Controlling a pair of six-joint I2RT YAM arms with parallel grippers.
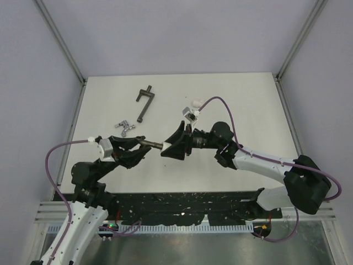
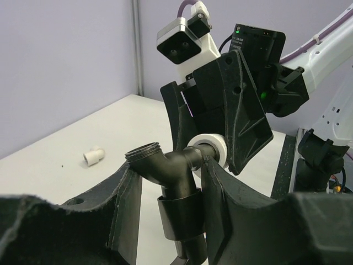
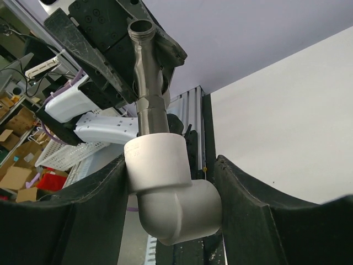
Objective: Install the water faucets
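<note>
The dark grey-bronze faucet (image 1: pixel 151 144) is held above the table between both arms. My left gripper (image 1: pixel 143 149) is shut on its body; in the left wrist view the faucet (image 2: pixel 177 187) sits between the jaws of the left gripper (image 2: pixel 171 176), threaded mouth up. Its stem goes into a white elbow fitting (image 3: pixel 171 193) that my right gripper (image 3: pixel 170 176) is shut on. That gripper (image 1: pixel 165 149) faces the left one across a short gap. The faucet (image 3: pixel 148 83) rises from the elbow. The shiny silver faucet (image 1: pixel 124 128) lies on the table behind the left gripper.
A long dark T-handled bar (image 1: pixel 144 102) lies at the back centre-left. A second white elbow fitting (image 1: pixel 194 103) lies at the back centre, also in the left wrist view (image 2: pixel 94 156). Frame posts stand at the table's back corners.
</note>
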